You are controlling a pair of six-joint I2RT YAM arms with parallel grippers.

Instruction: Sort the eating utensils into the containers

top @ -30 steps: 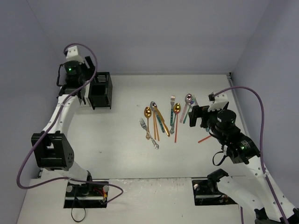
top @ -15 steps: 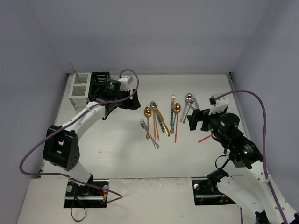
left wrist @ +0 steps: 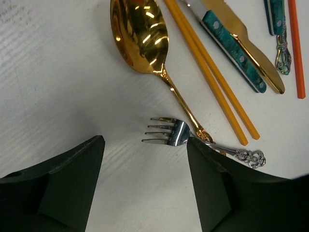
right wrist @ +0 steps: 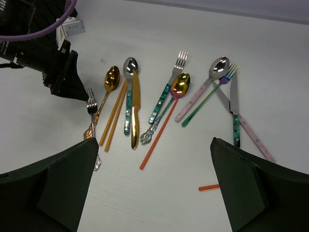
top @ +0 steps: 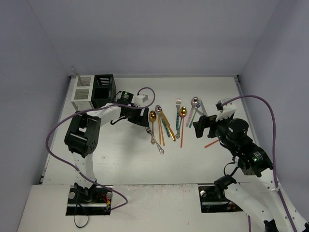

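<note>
Left wrist view looks down past the left gripper (left wrist: 145, 152). Its two black fingers (left wrist: 58, 183) are spread wide and hold nothing. A silver fork (left wrist: 173, 134) lies with its prongs in the gap between them. The fork's handle crosses the thin end of the gold spoon (left wrist: 140, 34). The spoon's shiny bowl is farther out. Just right of the gold spoon lie two orange chopsticks (left wrist: 217, 84), side by side. Next to them are a spoon with a teal handle (left wrist: 229, 46) and a gold knife (left wrist: 258, 63).

Right wrist view shows the right gripper (right wrist: 154, 145) spread wide too, with nothing in it. It hangs on the near right side of the gold spoon, well apart from it. A short orange-red stick (right wrist: 209, 187) lies alone, nearer than the gold spoon and well to its right. A long orange-red chopstick (right wrist: 157, 137) lies to the right of the gold spoon, past the gold knife. Its far end meets a second gold spoon (right wrist: 181, 86) and a fork with a teal handle (right wrist: 164, 99). Farther right of the gold spoon is a pink-handled spoon (right wrist: 218, 66), with more pieces crossed beside it.

Top view shows all of them lying flat on the white table (top: 111, 154). Far to the left of the gold spoon, near the back edge, stand the white caddy (top: 83, 92) and the black caddy (top: 105, 88), right beside each other.
</note>
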